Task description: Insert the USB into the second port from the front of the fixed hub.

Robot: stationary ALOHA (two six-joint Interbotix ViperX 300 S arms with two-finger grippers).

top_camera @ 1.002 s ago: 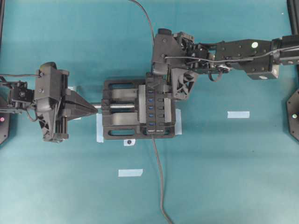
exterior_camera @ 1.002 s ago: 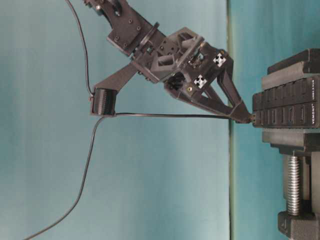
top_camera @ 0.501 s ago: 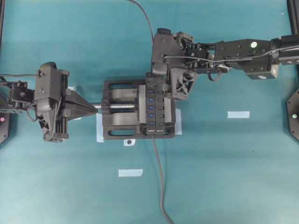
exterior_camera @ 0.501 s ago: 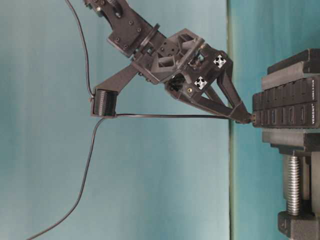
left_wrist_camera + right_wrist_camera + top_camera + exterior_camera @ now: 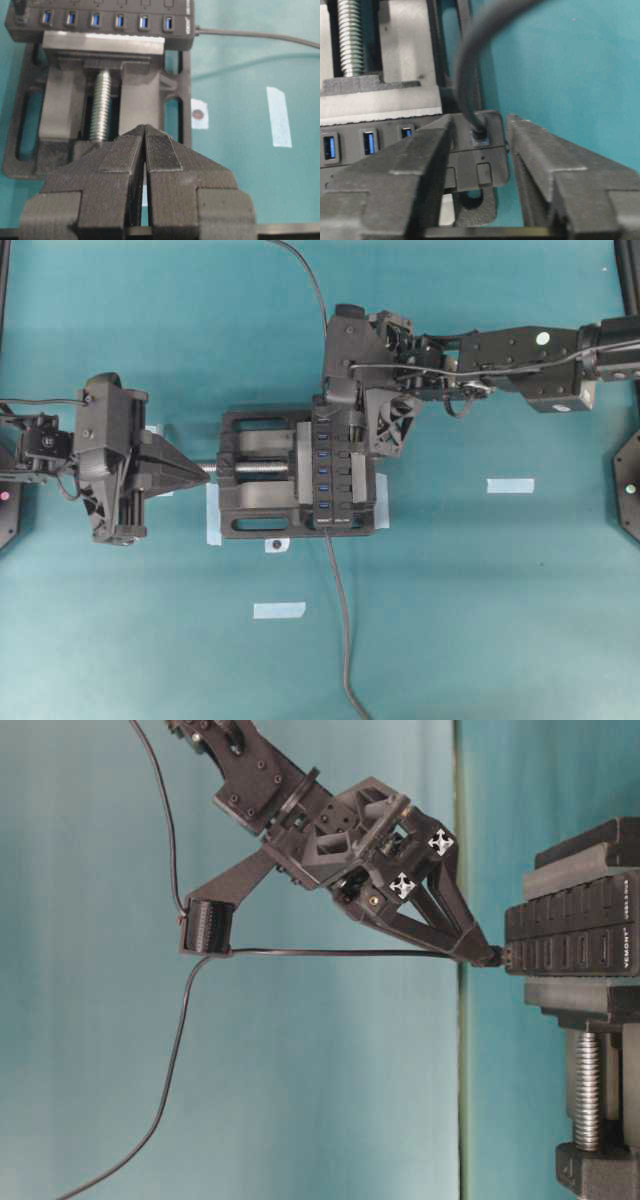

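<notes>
A: Black right gripper (image 5: 480, 122): condition?

B: Released. Its fingers straddle the USB (image 5: 479, 132) with a gap on each side. The plug sits in the end port of the fixed hub (image 5: 105, 22), which is clamped in the vise (image 5: 255, 505).

A: Anything obscured?

B: Overhead, the gripper covers that end of the hub, so the port's position cannot be counted. The cable (image 5: 330, 952) runs out of frame.

A: Left gripper (image 5: 145, 131)?

B: Clenched on nothing, near the vise screw (image 5: 101, 105).

A: Changes?

B: The right fingers stand closer together than a second ago. The left gripper is unmoved.
</notes>
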